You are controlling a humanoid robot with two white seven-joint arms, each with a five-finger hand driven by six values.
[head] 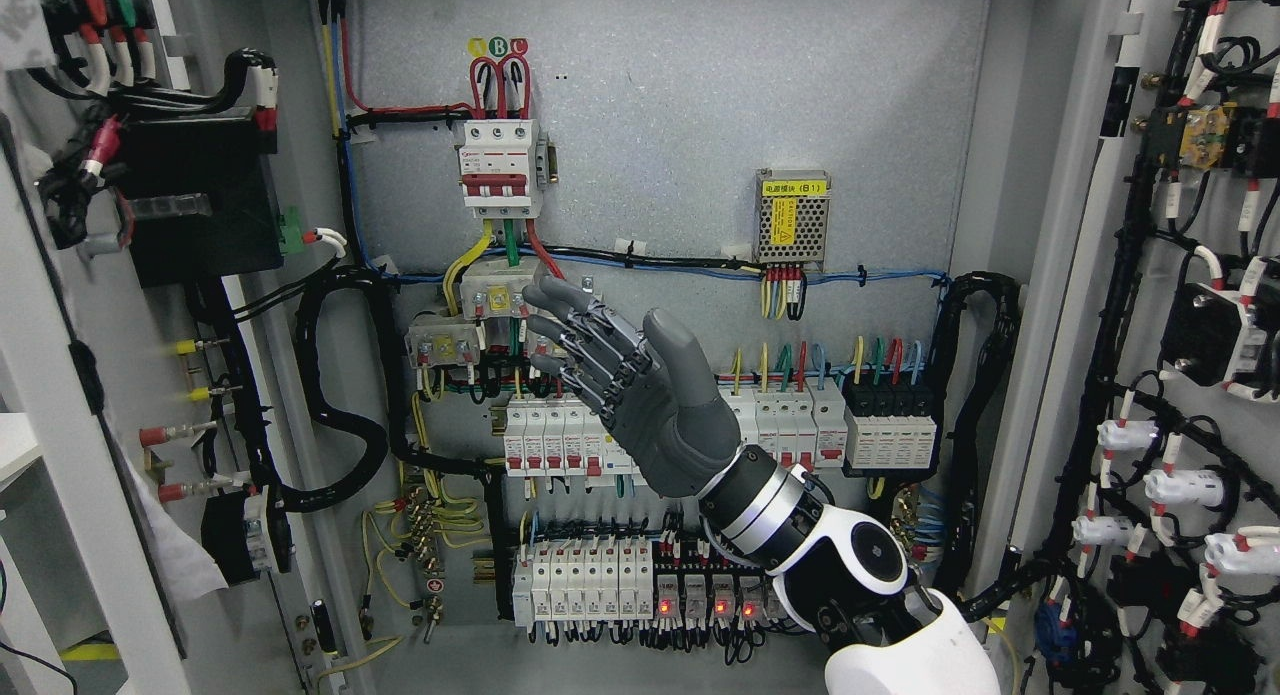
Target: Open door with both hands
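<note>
The electrical cabinet stands open. Its left door point(150, 225) is swung out at the picture's left and its right door point(1200, 325) at the right, both showing wired inner faces. My right hand point(600, 360) reaches in from the lower right, raised in front of the back panel point(680, 115). Its grey fingers point(565, 300) are spread and hold nothing, pointing left toward the terminal blocks point(470, 315). My left arm is out of view.
A red-and-white main breaker point(497, 170) sits at the upper middle, a small power supply point(792, 215) to its right. Rows of white breakers point(555, 440) and relays with red lights point(700, 600) lie below the hand. Black cable conduits point(340, 375) run down both sides.
</note>
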